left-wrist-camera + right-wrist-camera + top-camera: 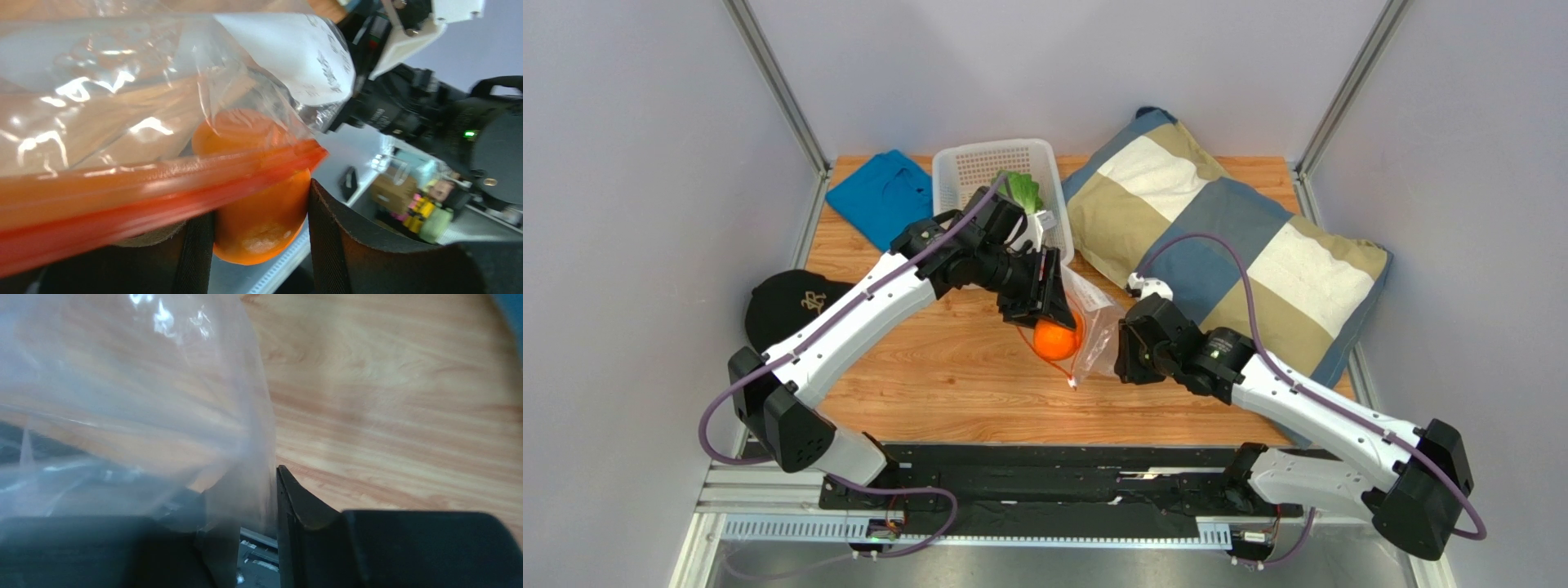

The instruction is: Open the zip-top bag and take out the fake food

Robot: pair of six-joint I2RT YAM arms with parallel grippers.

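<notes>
The clear zip-top bag point(1095, 321) hangs above the table's middle between my two grippers. My left gripper point(1048, 321) is shut on the round orange point(1054, 341). In the left wrist view the orange point(261, 214) sits between my fingers point(331, 245), half out under the bag's orange-red zip strip point(153, 190); the white label point(294, 55) shows above. My right gripper point(1124, 349) is partly open at the bag's right side, the film running down between its fingers point(294, 505). The lettuce point(1024, 190) lies in the basket. Banana and purple fruit are out of view.
A white perforated basket point(977, 165) stands at the back, a blue cloth point(879, 190) to its left. A large striped pillow point(1234, 233) fills the right side. A black cap point(787, 306) lies at the left edge.
</notes>
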